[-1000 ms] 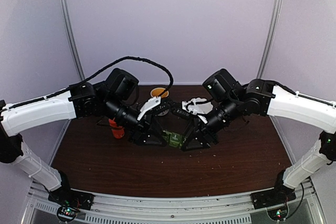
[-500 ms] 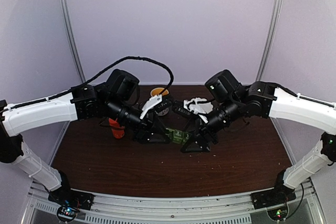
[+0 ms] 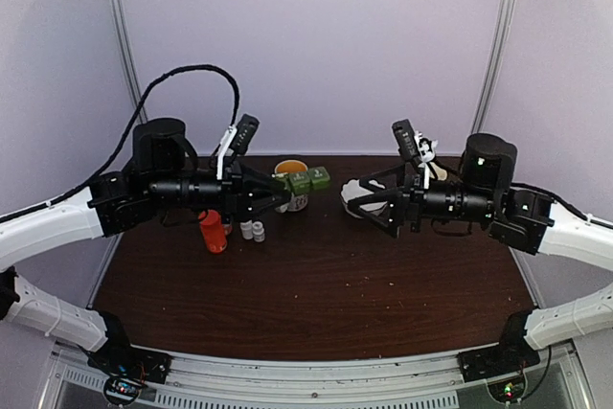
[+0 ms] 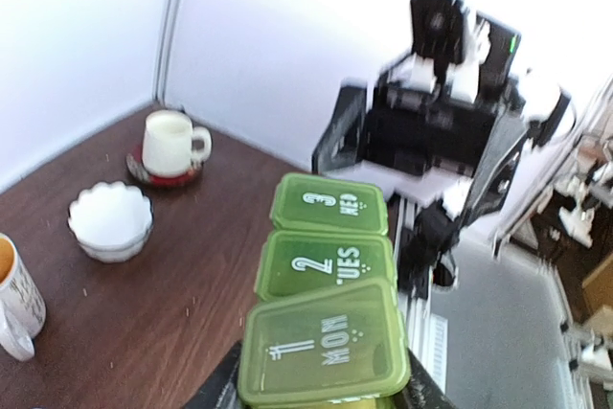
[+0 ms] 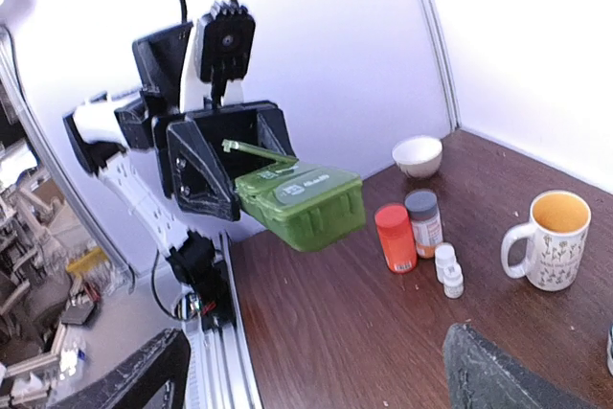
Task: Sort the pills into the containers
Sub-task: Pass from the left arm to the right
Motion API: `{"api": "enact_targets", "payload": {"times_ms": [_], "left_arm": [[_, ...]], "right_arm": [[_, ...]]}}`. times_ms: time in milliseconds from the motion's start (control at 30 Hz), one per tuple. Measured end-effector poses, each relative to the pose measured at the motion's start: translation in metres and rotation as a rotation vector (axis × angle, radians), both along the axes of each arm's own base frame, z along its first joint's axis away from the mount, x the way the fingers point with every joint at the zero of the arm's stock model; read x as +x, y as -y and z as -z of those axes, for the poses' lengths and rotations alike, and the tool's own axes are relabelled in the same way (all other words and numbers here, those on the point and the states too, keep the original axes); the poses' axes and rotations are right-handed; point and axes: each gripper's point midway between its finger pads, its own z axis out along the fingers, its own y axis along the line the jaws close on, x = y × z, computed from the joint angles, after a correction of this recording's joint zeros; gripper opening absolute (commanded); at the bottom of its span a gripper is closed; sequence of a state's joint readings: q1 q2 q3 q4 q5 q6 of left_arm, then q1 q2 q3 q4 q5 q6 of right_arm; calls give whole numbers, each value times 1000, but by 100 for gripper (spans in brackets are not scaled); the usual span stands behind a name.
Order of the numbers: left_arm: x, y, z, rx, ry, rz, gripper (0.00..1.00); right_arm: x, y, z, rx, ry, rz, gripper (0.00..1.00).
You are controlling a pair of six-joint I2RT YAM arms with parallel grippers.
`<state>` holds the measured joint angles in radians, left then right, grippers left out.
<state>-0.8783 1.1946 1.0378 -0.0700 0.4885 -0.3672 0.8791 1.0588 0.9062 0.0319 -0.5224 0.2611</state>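
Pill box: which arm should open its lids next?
Right. The left gripper is holding the pill box up in the air, so it's busy. The right gripper is open, empty and pointing toward it.

- Robot lab test cell, not a home.
- Plain pale wall panels and metal posts box in my dark wood table.
- My arms are bolted to an aluminium rail.
- Staged props: pill box, bottles, mugs, bowl.
- Blurry cluttered gear sits past the table edge.
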Motion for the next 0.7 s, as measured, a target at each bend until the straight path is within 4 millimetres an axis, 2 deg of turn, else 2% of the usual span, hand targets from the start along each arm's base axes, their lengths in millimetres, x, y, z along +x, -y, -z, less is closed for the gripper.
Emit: {"api": "enact_targets", "payload": {"times_ms": [133,333,500,700], "left_arm": [[3,-7,-41,-155,19,-32,35],[-3,-13,-97,-374,45,-11,35],[-6,-13,-122,-503,29,37,34],[-4,-6,-124,-569,-26,81,34]], "right_arm": [[6,4,-24,198,-45,49,93],[6,5,-79,472,-64,61,93],[6,-5,-105,593,-83,50,89],[13,-20,-129,666,-78,59,77]]}}
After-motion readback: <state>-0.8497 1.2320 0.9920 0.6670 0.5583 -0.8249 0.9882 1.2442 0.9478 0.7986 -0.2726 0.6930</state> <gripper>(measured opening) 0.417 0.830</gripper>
